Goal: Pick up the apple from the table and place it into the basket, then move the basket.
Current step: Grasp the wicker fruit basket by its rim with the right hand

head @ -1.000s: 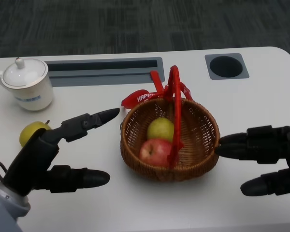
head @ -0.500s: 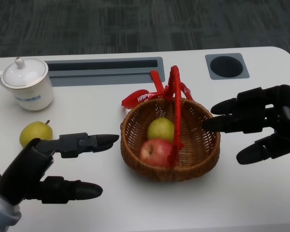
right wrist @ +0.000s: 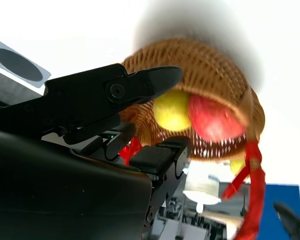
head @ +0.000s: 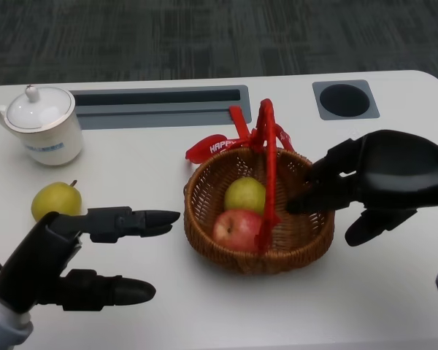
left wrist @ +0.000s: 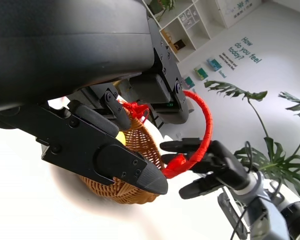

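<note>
Red apple (head: 235,227) lies inside the round woven wicker basket (head: 306,240), beside a green pear (head: 245,194). Right hand (head: 376,182) reaches over the basket's right rim, fingers spread, grasping nothing. Left hand (head: 73,251), released, sits left of the basket across bare white table (head: 204,306).
</note>
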